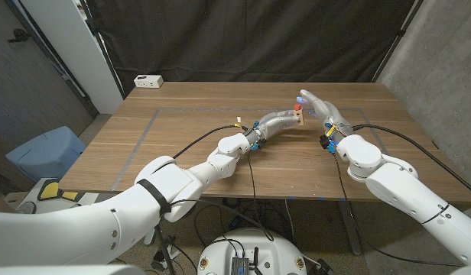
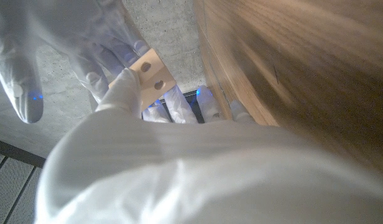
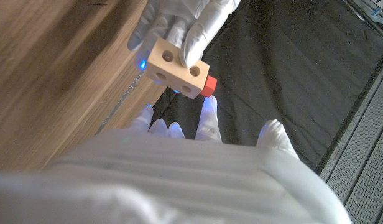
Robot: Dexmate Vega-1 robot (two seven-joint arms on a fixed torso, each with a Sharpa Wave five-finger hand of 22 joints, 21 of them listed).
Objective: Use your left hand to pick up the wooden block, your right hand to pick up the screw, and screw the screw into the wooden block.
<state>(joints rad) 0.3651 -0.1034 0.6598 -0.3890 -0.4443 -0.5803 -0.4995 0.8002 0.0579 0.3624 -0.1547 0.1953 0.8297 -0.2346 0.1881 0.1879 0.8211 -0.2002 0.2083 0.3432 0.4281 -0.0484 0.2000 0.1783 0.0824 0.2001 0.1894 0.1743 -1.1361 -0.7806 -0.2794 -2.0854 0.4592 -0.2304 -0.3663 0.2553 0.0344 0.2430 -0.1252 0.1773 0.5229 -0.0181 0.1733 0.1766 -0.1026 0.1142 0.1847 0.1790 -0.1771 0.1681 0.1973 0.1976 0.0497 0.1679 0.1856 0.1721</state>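
Black curtains hang behind the wooden table (image 1: 182, 145), and a white power strip (image 1: 148, 80) lies at its far left corner, about 11 o'clock from the centre.

The wooden block (image 1: 297, 117) is held above the table, at about 1 o'clock from the table centre. The left hand (image 1: 277, 122) grips it, with its fingers wrapped around the block; the right wrist view shows the block (image 3: 177, 68) with 4 round holes, under a finger of this hand (image 3: 179, 22). The red screw (image 3: 207, 86) sits at the block's corner, and I judge it is already started in a hole.

The step in hand seems to be the screwing itself. The right hand (image 1: 321, 109) stands just beside the block, at its 3 o'clock, fingers apart and reaching up; I cannot tell if any fingertip touches the screw. The next move probably calls for this hand to pinch the screw head and turn it, while the left hand keeps the block steady.

Both arms reach forward and meet over the table's far middle.
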